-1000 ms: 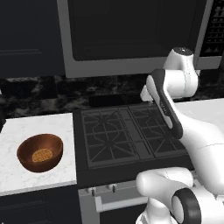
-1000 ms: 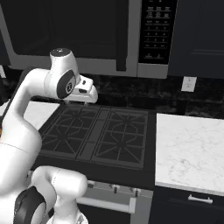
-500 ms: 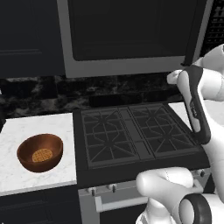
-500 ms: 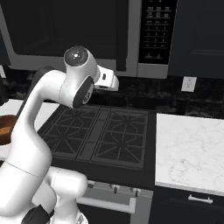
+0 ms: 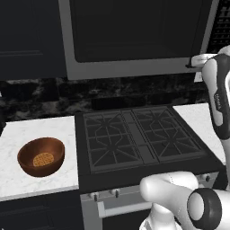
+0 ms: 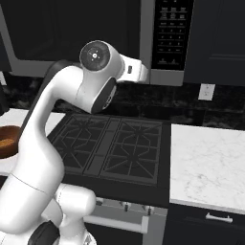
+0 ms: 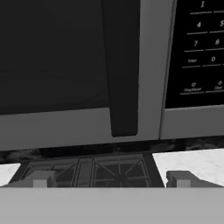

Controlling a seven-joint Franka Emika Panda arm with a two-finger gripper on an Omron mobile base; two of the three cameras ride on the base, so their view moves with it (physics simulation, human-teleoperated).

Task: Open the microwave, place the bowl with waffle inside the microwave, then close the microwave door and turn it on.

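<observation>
Looking up at the microwave (image 5: 134, 40), I see it hanging above the stove (image 5: 134, 139), its door (image 7: 65, 65) flat against the frame, shut. The arm is raised high, and the gripper (image 7: 111, 179) sits right in front of the door's dark vertical handle (image 7: 122, 74), jaws spread wide with nothing between them. From the hand camera only the two finger tips (image 7: 41, 178) poke up at the bottom, and the handle's lower end hangs above the space between them. The keypad (image 7: 199, 48) is just right of the handle, cut off at the edge, some of its digits clear enough to read.

From the left base camera the hand is hard to make out: a bit of white wrist shows at the microwave's lower right corner, the rest is off frame. From the right base camera the fingers are hidden behind the white wrist, which points at the strip between window and button panel.

Down on the white marble counter (image 5: 27, 179) left of the stove sits the bowl (image 5: 41, 156), upright, with the waffle (image 5: 43, 159) lying in its bottom. Well apart from the gripper, that. In the right base camera just a brown sliver of the bowl peeks out at the left edge, behind the arm. Another stretch of marble counter (image 6: 206, 162) lies to the stove's right, with a wall outlet (image 6: 206, 91) above it.
</observation>
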